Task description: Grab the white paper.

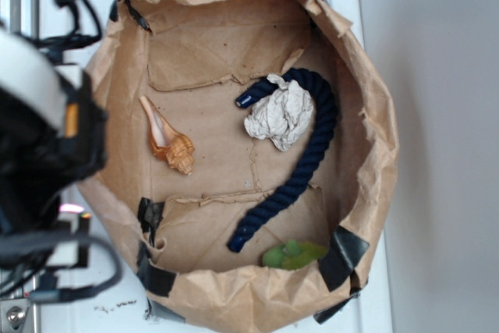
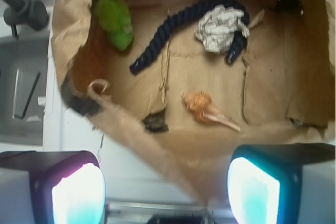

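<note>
The white paper (image 1: pixel 280 115) is a crumpled off-white ball lying inside the brown paper bag (image 1: pixel 125 68), nestled in the curve of a dark blue rope (image 1: pixel 304 161). The wrist view shows the white paper (image 2: pixel 221 28) at the upper middle, far from the fingers. My gripper (image 2: pixel 165 190) is open, its two glowing pads wide apart with only the bag's near rim between them. It hovers outside the bag at the left side of the exterior view, where the arm (image 1: pixel 39 138) shows but the fingers are hidden.
An orange seashell (image 1: pixel 168 139) lies left of the paper on the bag floor. A green toy (image 1: pixel 293 255) rests by the rope's lower end. Black tape patches (image 1: pixel 343 255) hold the bag's rim. A sink (image 2: pixel 21 93) lies left in the wrist view.
</note>
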